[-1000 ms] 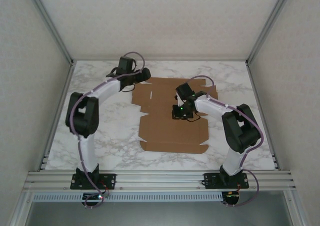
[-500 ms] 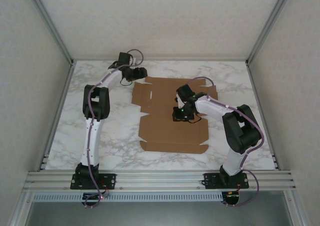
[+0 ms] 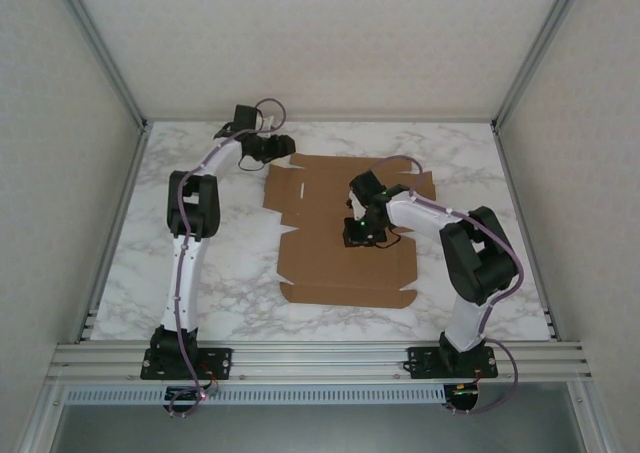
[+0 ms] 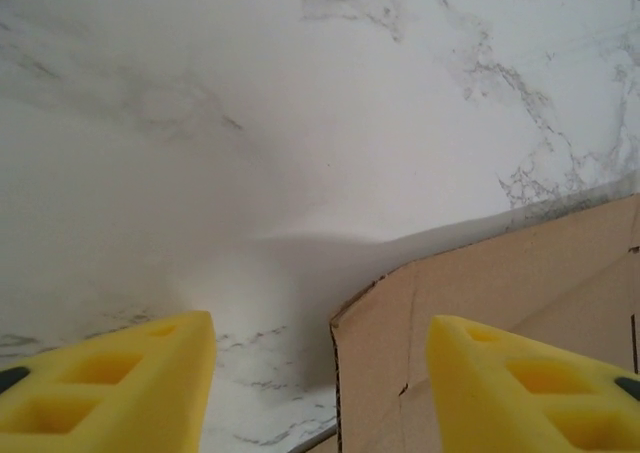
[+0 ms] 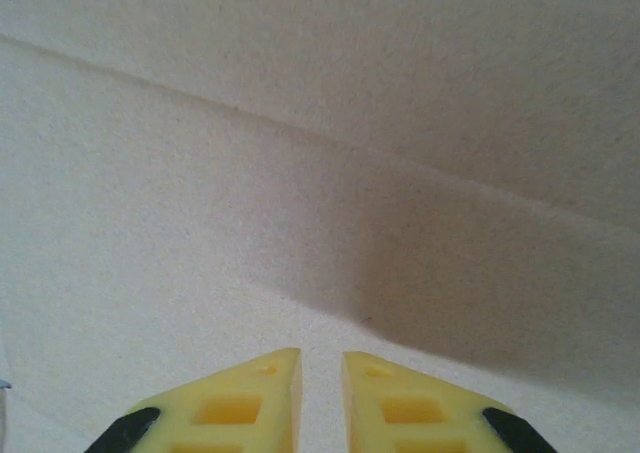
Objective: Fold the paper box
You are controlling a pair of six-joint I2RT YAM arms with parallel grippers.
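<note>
The paper box (image 3: 340, 258) lies unfolded and flat on the marble table, a brown die-cut sheet with flaps. My left gripper (image 3: 284, 149) is at its far left corner. In the left wrist view that corner flap (image 4: 500, 293) stands lifted off the table between the yellow fingers (image 4: 120, 373), and the left gripper (image 4: 320, 325) is open, apart from the card on both sides. My right gripper (image 3: 357, 235) points down on the middle of the sheet. In the right wrist view the right gripper (image 5: 321, 358) is shut to a thin slit over plain cardboard (image 5: 300, 163), holding nothing.
White walls and aluminium posts (image 3: 110, 63) close in the marble table (image 3: 230, 273) on three sides. A metal rail (image 3: 320, 358) runs along the near edge with both arm bases on it. Bare marble lies left and right of the sheet.
The left arm has stretched out towards the far left corner of the sheet, and its jaws have narrowed around the raised flap. The right gripper has shifted only slightly on the sheet.
</note>
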